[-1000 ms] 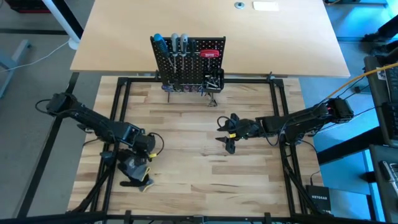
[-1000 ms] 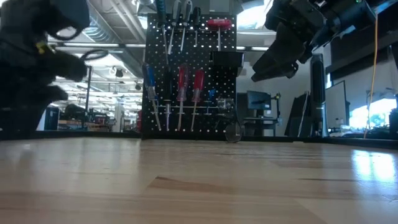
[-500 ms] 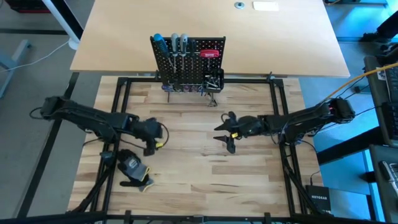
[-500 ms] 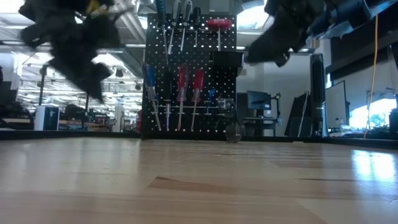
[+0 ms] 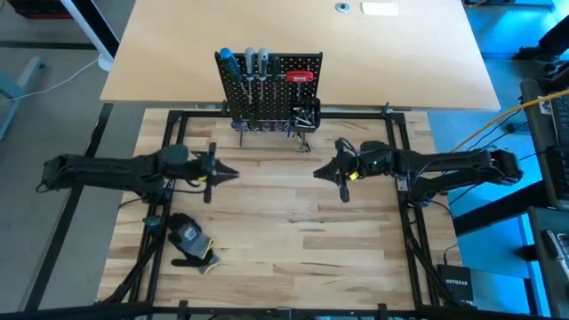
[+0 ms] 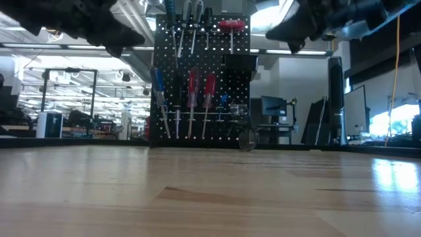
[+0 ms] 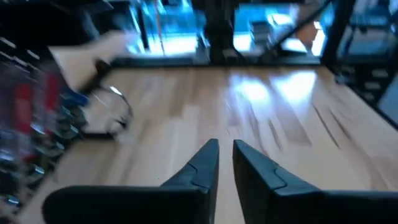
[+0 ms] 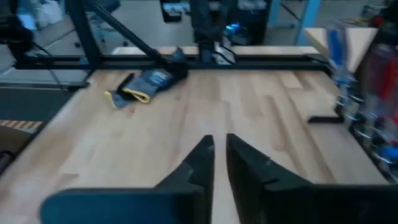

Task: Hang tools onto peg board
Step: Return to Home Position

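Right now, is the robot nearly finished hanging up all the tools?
Nearly. The tools hang on the peg board. The left gripper and right gripper are shut, empty, up above the table. Only a glove lies on the table; no loose tools show.

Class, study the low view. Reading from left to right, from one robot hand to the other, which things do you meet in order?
Left hand → blue-handled screwdriver → red-handled screwdrivers → safety goggles → right hand.
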Controlling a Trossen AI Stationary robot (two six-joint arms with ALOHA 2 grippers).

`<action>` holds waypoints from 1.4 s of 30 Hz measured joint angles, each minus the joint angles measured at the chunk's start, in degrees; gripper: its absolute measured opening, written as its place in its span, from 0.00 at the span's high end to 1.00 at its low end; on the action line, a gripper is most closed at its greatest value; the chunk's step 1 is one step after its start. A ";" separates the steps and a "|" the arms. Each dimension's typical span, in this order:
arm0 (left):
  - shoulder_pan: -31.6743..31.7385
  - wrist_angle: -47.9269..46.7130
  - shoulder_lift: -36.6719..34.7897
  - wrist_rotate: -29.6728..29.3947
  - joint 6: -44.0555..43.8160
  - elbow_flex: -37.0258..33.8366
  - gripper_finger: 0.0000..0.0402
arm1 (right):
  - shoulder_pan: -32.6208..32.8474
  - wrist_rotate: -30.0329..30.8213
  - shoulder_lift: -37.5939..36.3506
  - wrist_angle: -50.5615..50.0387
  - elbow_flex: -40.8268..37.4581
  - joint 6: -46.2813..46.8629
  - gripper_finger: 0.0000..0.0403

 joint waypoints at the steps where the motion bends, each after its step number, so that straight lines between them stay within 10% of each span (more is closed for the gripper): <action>1: 0.76 1.25 -1.41 0.02 0.21 -0.86 0.91 | -0.80 -0.14 -0.70 -0.13 -0.66 -0.24 0.90; 8: 4.72 9.85 -11.50 0.06 -0.61 -8.85 0.99 | -4.53 2.46 -7.05 4.32 -8.55 2.24 0.99; 26: 5.12 12.97 -31.55 -7.40 -9.10 -22.28 0.99 | 11.01 37.02 -21.04 25.28 -31.19 9.89 0.99; 42: 5.12 7.93 -35.34 -8.03 -9.00 -23.39 0.99 | 14.21 28.34 -33.10 24.19 -37.13 7.61 0.98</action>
